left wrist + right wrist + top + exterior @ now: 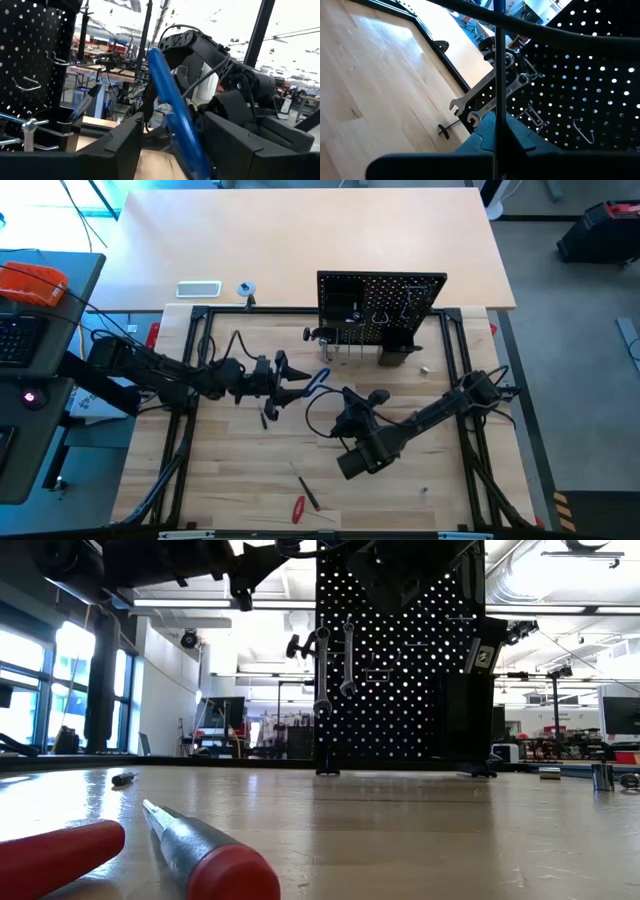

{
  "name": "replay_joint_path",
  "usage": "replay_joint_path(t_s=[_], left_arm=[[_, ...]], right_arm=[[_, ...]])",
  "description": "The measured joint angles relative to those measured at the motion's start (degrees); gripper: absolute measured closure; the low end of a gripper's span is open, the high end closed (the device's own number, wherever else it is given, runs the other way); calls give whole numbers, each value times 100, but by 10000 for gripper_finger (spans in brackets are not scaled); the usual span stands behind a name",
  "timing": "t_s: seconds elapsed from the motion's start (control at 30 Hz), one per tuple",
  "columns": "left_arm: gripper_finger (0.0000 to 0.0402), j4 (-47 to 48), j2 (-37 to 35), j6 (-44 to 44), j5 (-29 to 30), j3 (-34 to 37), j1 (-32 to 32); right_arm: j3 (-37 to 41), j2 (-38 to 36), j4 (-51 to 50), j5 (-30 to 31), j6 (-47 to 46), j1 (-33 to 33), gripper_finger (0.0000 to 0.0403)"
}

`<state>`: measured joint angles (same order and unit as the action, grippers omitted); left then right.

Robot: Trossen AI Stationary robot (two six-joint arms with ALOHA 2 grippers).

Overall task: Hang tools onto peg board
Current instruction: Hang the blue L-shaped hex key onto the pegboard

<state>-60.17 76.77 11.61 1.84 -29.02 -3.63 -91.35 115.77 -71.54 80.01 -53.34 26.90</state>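
Jaws: left gripper (pixel 300 387) part open around blue-handled tool (pixel 317 380) mid-table, before peg board (pixel 381 308); right gripper (pixel 352 394) pressed together. Low view: two wrenches (pixel 335 660) hang on board; red screwdrivers (pixel 205 852) lie near. Left wrist: blue handle between fingers (pixel 125 145).

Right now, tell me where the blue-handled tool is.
In the high view the blue-handled tool is held in the right gripper above mid-table, just in front of the peg board, with the left gripper part open around its handle.
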Motion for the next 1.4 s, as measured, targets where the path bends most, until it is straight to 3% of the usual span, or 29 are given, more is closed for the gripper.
replay_joint_path(t_s=[0.47, 0.6, 0.83, 1.13, 1.23, 1.4], left_arm=[[207, 994, 52, -375, 516, -487, -136], [253, 987, 52, -541, 598, -487, -142], [383, 1012, 52, -1055, 614, -487, -279], [389, 1004, 36, -1526, 576, -487, -320], [389, 986, -17, -1718, 532, -487, -322], [389, 1062, -199, -2097, 540, -487, -322]], right_arm=[[-2, 0, 61, -34, -13, -66, 403], [-2, 0, 52, -111, -13, -66, 403], [-2, 0, 48, -141, 87, -86, 395], [-7, 0, 60, -658, 75, -111, 378], [-33, 0, 14, -598, 37, 27, 358], [-408, 0, -687, -574, -444, 205, 284]])
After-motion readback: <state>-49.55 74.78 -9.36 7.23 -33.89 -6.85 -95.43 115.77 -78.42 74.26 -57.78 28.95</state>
